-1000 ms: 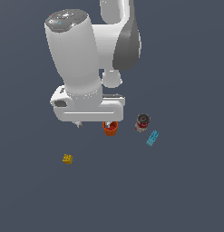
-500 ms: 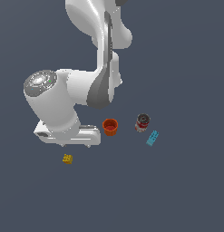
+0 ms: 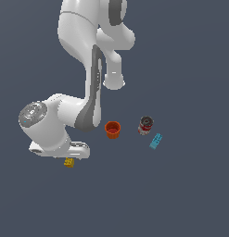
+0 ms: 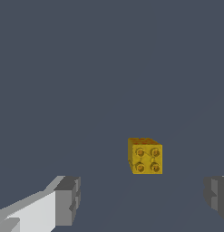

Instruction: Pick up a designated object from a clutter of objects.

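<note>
We see the yellow studded brick lying on the bare grey floor, just below the white hand of the arm in the exterior view, its top partly hidden by that hand. The gripper is spread wide with nothing in it: in the wrist view one grey fingertip and the other stand well apart, and the brick sits ahead of the gap between them, untouched and a little closer to the second finger. There we count four studs on its top face, a detail the exterior view is too small to give. The exterior view in turn shows us the rest of the clutter, which the wrist view leaves out: the orange cup, the red-and-grey can and the light-blue studded brick lie in a loose row off to the exterior view's right, well apart from the yellow brick. Open floor surrounds the brick on every side we can see, with no neighbouring object close to either finger.
</note>
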